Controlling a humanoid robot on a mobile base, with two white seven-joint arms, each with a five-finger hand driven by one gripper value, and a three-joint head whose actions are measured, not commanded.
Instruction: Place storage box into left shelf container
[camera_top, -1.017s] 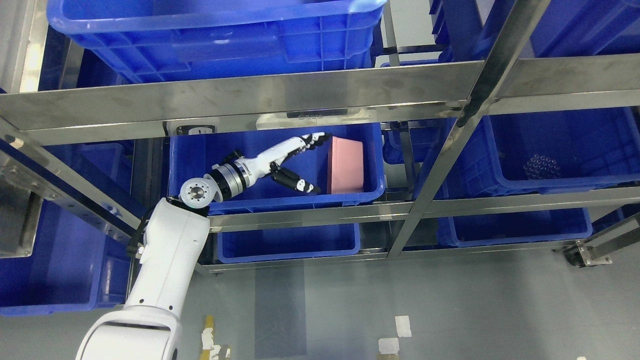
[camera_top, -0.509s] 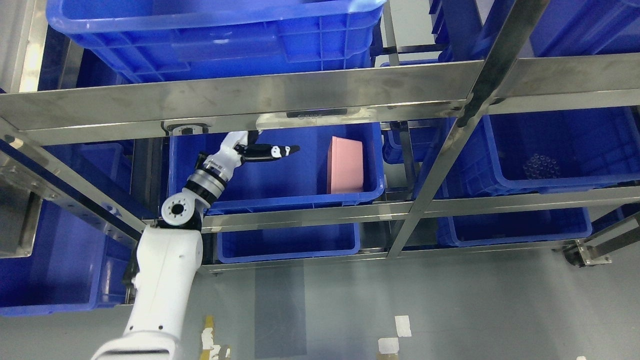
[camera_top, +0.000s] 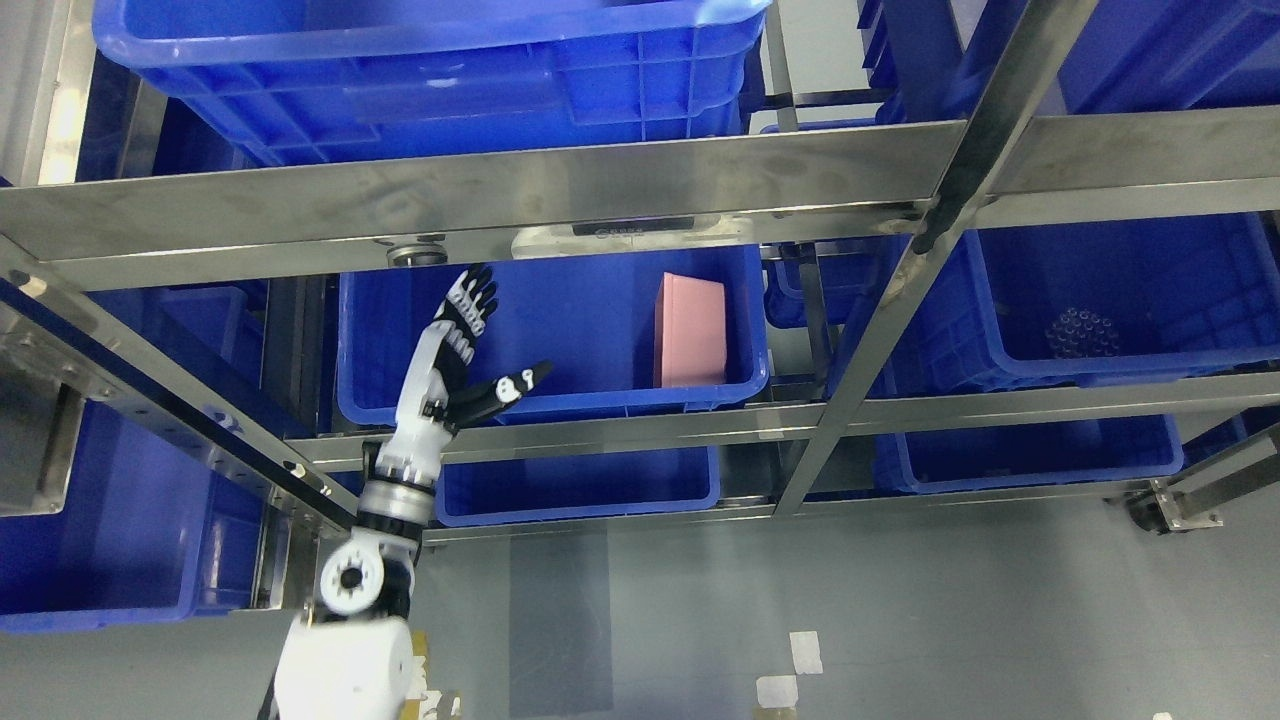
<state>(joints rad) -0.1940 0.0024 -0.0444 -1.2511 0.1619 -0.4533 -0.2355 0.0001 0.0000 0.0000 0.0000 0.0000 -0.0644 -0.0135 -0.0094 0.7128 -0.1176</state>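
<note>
A pink storage box (camera_top: 692, 330) stands on its side against the right wall of the blue container (camera_top: 550, 405) on the left bay's middle shelf. My left hand (camera_top: 490, 345) is open and empty, fingers spread and pointing up, in front of the container's left half and well left of the pink box. Its arm rises from the bottom left. My right arm is out of view.
Steel shelf rails (camera_top: 600, 190) cross above and below the container. A slanted steel post (camera_top: 900, 270) divides the bays. More blue bins sit above (camera_top: 430, 70), below (camera_top: 580, 485), and at right (camera_top: 1120, 300), the right one holding small clear items (camera_top: 1082, 333). Grey floor lies below.
My left hand has let go of the pink box and drawn back out of the container, down and to the left. The box stays in the container.
</note>
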